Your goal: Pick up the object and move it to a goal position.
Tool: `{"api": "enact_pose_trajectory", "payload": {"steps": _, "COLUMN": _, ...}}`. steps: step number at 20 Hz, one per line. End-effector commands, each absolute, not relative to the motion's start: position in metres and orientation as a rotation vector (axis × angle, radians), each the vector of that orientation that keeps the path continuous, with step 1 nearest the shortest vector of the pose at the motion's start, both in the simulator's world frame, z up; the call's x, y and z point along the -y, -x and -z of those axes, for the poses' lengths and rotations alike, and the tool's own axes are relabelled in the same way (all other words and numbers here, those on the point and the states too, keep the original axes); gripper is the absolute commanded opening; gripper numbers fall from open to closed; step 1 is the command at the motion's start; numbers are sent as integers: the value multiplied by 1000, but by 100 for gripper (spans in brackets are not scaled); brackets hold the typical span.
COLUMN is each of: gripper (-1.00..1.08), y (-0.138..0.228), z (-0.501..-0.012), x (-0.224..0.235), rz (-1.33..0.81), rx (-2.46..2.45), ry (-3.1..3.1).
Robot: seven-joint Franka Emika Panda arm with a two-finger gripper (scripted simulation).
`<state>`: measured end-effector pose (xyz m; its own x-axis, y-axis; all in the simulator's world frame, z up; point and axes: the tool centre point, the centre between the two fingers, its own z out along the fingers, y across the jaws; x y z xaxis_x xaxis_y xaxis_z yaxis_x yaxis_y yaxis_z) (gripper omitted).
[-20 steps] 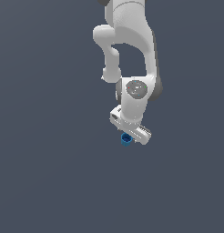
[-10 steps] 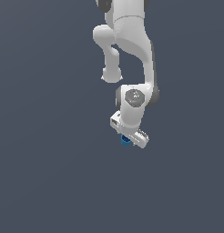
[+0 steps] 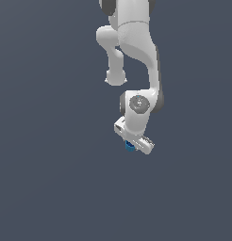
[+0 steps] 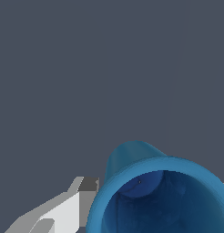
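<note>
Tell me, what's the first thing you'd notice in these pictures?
The big white robot arm hanging down the middle of the exterior view against plain grey stands out first. Next comes the little bright-blue cup tucked right under its gripper. In the wrist view that same cup looks huge, its dark hollow mouth open to the camera, with one white finger beside it.

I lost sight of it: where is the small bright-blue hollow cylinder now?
In the exterior view the bright-blue hollow cylinder sits just below centre, tucked under the white gripper; the wrist view shows it beside a white finger.
</note>
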<state>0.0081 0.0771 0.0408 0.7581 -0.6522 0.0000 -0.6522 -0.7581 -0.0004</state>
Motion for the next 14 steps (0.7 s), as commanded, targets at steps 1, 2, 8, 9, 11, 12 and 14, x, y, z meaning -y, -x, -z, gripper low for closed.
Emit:
{"api": "enact_pose_trajectory", "payload": {"steps": 1, "gripper": -100, "y": -8, "z": -40, "x": -77, "rz": 0, "rx": -1094, "ry": 2945}}
{"api": "enact_pose_trajectory", "payload": {"steps": 2, "gripper": -100, "y": -8, "z": -40, "x": -77, "rz": 0, "rx": -1094, "ry": 2945}}
{"api": "enact_pose_trajectory", "payload": {"steps": 8, "gripper": -100, "y": -8, "z": -41, "x": -76, "rz": 1, "rx": -1093, "ry": 2945}}
{"api": "enact_pose_trajectory", "payload": {"steps": 9, "gripper": -100, "y": -7, "z": -42, "x": -76, "rz": 1, "rx": -1093, "ry": 2945}}
{"api": "enact_pose_trajectory", "payload": {"steps": 11, "gripper": -100, "y": -5, "z": -45, "x": -73, "rz": 1, "rx": -1093, "ry": 2945}}
{"api": "enact_pose_trajectory", "payload": {"steps": 12, "gripper": -100, "y": -4, "z": -46, "x": -72, "rz": 1, "rx": -1093, "ry": 2945}}
{"api": "enact_pose_trajectory", "payload": {"steps": 14, "gripper": -100, "y": 0, "z": -51, "x": -68, "rz": 1, "rx": -1093, "ry": 2945}}
